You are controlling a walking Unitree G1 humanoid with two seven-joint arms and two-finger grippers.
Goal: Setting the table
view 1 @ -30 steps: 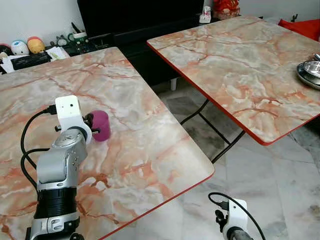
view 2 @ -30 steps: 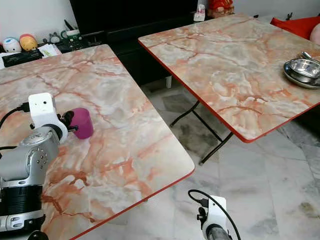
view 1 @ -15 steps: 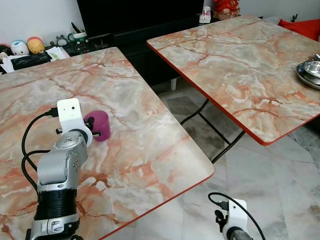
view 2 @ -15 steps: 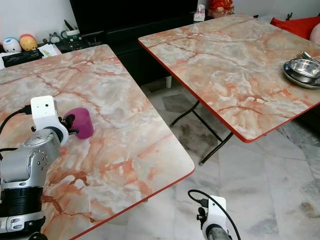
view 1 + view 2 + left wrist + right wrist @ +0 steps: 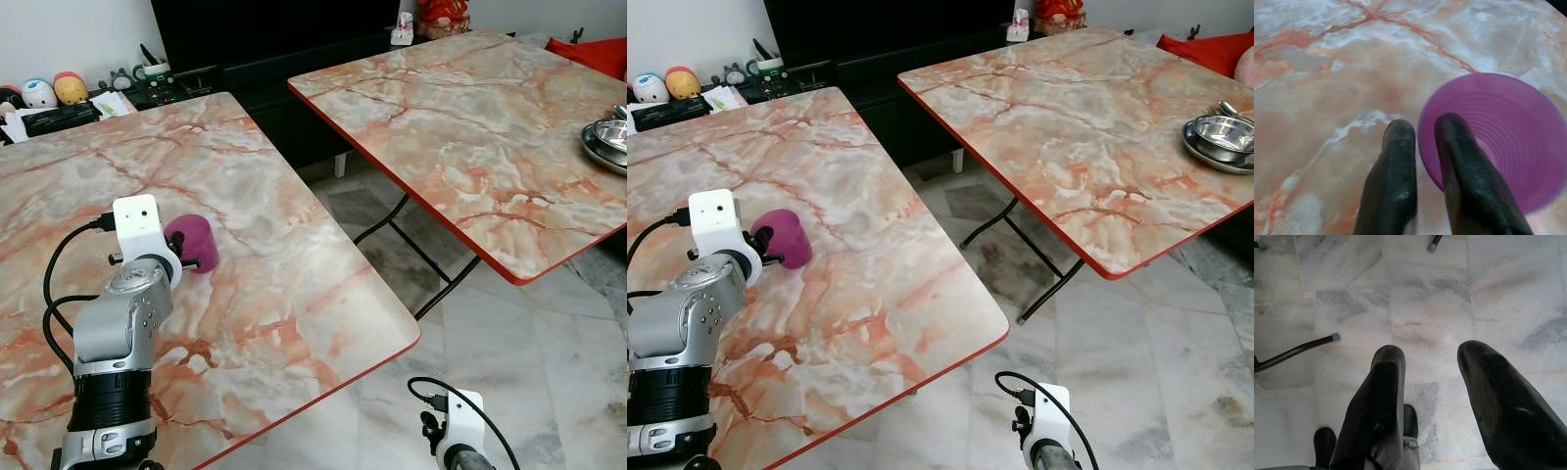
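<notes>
My left gripper (image 5: 1422, 134) pinches the rim of the purple cup (image 5: 196, 242) on the near surface (image 5: 294, 294), right gripper (image 5: 1430, 377) idle with jaws apart; setting looks barely begun.

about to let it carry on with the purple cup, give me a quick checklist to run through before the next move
1. Left tool has hold of the purple cup: ok, one finger inside the rim, one outside, pinching the wall.
2. Cup upright: not ok, it is tipped, its mouth faces the wrist camera.
3. Cup lifted off the near table or resting on it: cannot tell.
4. Room around the cup on the near table: ok, bare marble on all sides of it.
5. Right tool out of the way: ok, open, hanging low over the floor.
6. Steel bowls safe on the far table: ok, well away from the left arm.
</notes>
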